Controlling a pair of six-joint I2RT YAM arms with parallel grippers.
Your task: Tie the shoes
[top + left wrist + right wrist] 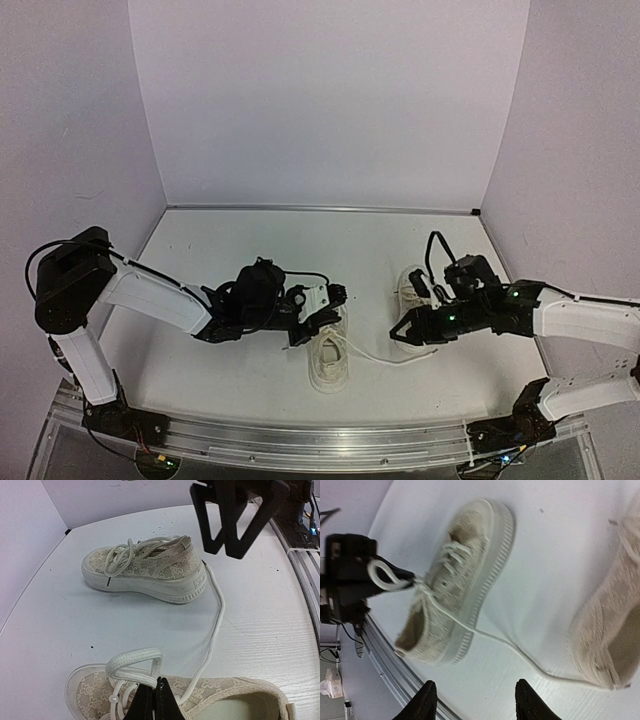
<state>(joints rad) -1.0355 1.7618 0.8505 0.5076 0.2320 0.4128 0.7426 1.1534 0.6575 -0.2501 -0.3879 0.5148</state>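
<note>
Left gripper (151,700) clamped on the left sneaker's (225,694) lace loop (134,660); right gripper (476,700) hung released, jaws apart, near the trailing lace (505,643).

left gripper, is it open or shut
Shut. In the left wrist view the left gripper has its fingertips pressed together on a lace loop of the near shoe.

Bright even light; soft shadow under far shoe (145,567); right wrist view blurred.
</note>
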